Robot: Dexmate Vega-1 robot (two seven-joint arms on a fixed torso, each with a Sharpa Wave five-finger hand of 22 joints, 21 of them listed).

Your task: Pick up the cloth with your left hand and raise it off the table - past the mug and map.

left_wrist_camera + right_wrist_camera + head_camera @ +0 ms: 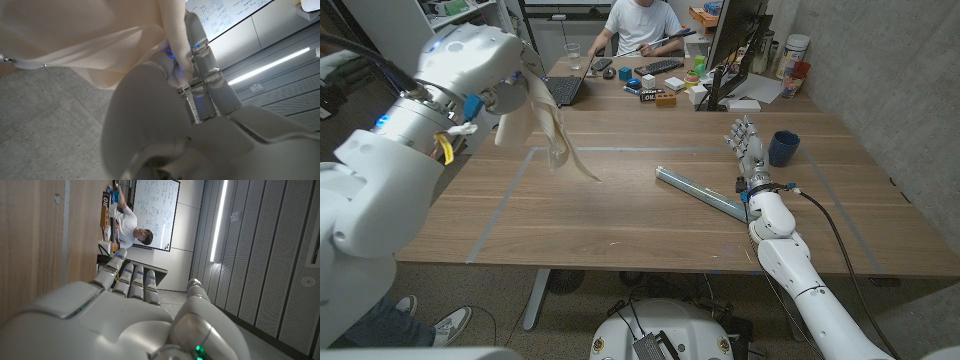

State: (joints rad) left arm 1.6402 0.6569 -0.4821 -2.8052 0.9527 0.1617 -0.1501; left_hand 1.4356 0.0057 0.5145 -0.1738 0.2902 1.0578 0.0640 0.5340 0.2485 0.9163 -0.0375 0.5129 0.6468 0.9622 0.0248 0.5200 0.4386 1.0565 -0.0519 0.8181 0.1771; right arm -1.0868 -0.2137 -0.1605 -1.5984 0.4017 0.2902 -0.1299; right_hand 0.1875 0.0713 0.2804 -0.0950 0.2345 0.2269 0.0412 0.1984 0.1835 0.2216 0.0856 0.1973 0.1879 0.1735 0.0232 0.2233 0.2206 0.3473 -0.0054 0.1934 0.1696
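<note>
Your left robot hand (510, 92) is raised well above the wooden tabletop (620, 215), and it has hold of the thin, cream-coloured cloth (548, 125). The cloth hangs down from that robot hand in loose folds; its lowest corner trails toward the middle of the tabletop, and from the head view you cannot tell whether that tip touches the wood or hangs just clear of it. In your left wrist view the same pale, half-sheer cloth (85, 40) drapes across the fingers (200, 55), which reach up beside it; the grip itself is hidden behind the fabric.

Your right robot hand (746, 148) is held on its edge above the right side of the tabletop, palm upright, fingers straight and close together, holding nothing. Your right wrist view shows those fingers (132, 282) stretched out along the wood grain.

The dark blue mug (782, 148) stands upright, in the head view just beside the right robot hand, on its outer side. The long, folded grey-blue map (700, 194) lies flat and slanted on the tabletop, its nearer end by your right wrist in the head view, well apart from the cloth.

Behind the tabletop a person in a white shirt (642, 28) sits at a cluttered desk (660, 80) with a laptop (565, 88) and a monitor (735, 45).
</note>
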